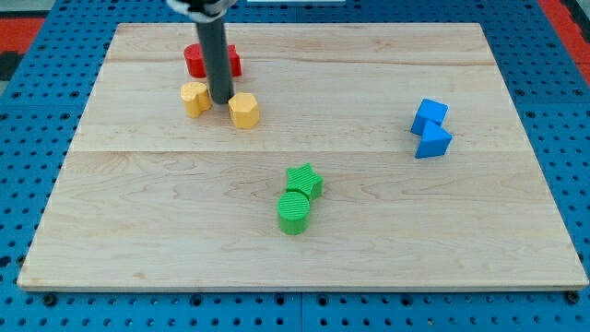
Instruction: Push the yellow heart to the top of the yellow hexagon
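Note:
The yellow heart point(194, 98) lies at the board's upper left. The yellow hexagon point(244, 111) lies just to its right and slightly lower. My tip point(222, 100) stands between the two, close to the heart's right side and the hexagon's upper left. The dark rod rises from there out of the view's top and hides the middle of a red block behind it.
A red block point(195, 62) lies just above the heart, partly behind the rod. A green star point(304, 181) touches a green cylinder point(294, 213) at centre bottom. Two blue blocks point(430, 115) point(432, 141) sit together at the right. The wooden board point(369, 267) ends in a blue pegboard surround.

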Controlling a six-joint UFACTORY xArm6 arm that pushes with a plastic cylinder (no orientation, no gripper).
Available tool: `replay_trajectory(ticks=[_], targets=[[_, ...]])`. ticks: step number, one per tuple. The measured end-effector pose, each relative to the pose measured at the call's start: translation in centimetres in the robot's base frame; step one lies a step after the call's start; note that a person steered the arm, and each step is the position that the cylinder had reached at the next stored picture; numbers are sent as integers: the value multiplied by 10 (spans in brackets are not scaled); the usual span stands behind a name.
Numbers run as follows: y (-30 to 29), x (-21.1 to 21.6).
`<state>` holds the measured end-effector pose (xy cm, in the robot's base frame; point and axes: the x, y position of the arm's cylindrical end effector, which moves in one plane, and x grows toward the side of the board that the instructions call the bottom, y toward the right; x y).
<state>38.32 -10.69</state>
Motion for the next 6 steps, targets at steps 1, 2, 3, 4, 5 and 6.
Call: replay_trajectory(ticks=[1, 2, 3, 4, 5, 6], targets=[[-30, 42], [-71, -6], [-64, -39], [-71, -3], [4, -2], [-27, 18]])
